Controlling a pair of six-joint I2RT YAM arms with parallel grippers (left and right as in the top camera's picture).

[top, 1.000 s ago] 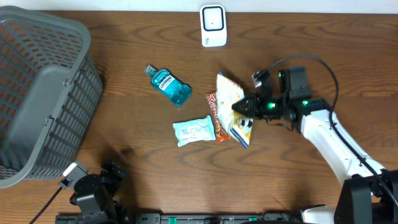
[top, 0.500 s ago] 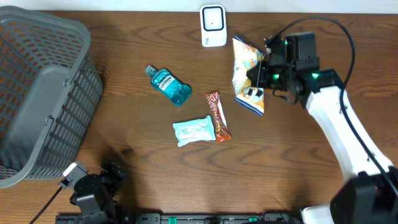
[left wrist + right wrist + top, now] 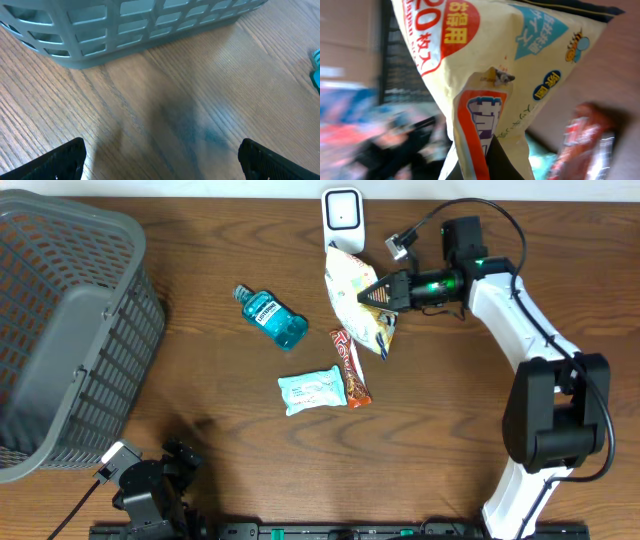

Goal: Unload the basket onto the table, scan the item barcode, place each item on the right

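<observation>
My right gripper (image 3: 378, 293) clamps the cream plastic snack bag (image 3: 352, 288); I'd turn its barcode flat toward the white scanner (image 3: 342, 220) and hold steady. Left gripper (image 3: 160, 157) spread wide, idle.

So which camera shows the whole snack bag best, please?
Overhead: the whole snack bag shows, held just near the scanner. Right wrist shows only a close-up of its print; left wrist shows none of it.

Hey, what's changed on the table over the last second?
The right pincer, shut on the snack bag, lifted it from beside the candy bar and carried it up the picture, then left, to just below the scanner. The mouthwash bottle, wipes pack, basket and open left pincer stayed put.
</observation>
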